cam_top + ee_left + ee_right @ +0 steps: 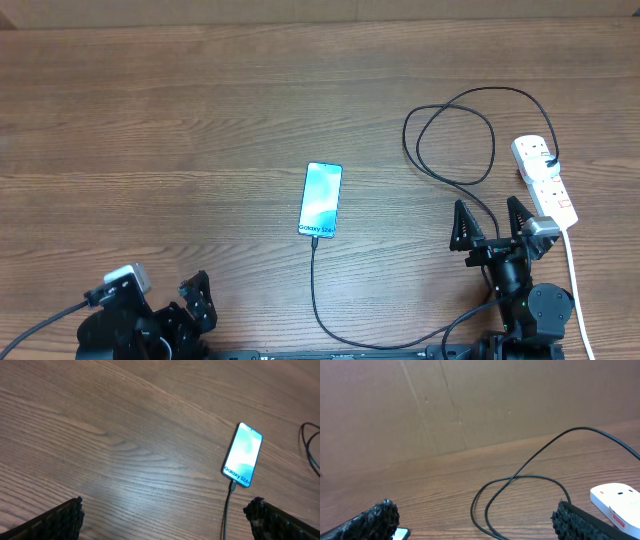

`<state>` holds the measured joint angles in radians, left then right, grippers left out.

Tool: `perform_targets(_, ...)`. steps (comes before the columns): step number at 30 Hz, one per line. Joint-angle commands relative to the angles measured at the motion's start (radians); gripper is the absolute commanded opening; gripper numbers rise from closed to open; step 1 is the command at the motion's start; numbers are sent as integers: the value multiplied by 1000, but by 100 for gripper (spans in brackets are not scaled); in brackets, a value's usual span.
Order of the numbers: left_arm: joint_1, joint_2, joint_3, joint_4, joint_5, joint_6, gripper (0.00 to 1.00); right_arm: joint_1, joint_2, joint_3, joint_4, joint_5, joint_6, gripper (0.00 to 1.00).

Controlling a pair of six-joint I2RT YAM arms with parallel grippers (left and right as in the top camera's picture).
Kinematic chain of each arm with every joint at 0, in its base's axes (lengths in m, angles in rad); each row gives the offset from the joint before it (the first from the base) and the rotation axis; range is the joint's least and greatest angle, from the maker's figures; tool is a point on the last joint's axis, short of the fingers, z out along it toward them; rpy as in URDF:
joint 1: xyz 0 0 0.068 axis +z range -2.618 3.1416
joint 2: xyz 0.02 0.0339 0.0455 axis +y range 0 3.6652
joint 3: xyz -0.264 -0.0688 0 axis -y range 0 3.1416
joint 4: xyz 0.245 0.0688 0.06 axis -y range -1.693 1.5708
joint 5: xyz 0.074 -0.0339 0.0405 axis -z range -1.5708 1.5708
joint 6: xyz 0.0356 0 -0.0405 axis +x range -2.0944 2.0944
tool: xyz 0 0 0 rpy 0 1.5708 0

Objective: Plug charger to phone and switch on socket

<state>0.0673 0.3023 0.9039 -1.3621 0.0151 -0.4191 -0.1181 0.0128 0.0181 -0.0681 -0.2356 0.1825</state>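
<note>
The phone lies flat mid-table, screen up with "Galaxy S24+" text; it also shows in the left wrist view. The charger cable has its tip in the phone's near end, runs toward the front edge, then loops at the right to the socket. The cable shows in the left wrist view and the right wrist view. The socket, a white power strip, lies at the far right; its end shows in the right wrist view. My left gripper is open and empty. My right gripper is open and empty, left of the socket.
The socket's thick white cord runs to the front edge past my right arm. A brown cardboard wall stands behind the table. Bare wood table spreads left of the phone.
</note>
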Motion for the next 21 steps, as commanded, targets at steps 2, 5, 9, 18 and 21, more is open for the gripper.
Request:
perform_targets(2,-3,-33,-5,7,7,-15,100,-4,-10,-10,6,7,-5,100)
perform_targets(5,-11,-44,-5,0,8,-15,100,-4,-10,-10,6,7,-5,100)
perform_targets(9,-25,-46,-5,1,8,-15,100,-4,-10,-10,6,7,-5,100)
perform_targets(18,-29,-77,-6,141,18,-15,100,-4,-10,-10,6,7,-5,100)
perform_targets(21,-32,-77,-6,297,57,-12,99,-4,-10,-10,6,7,-5,100)
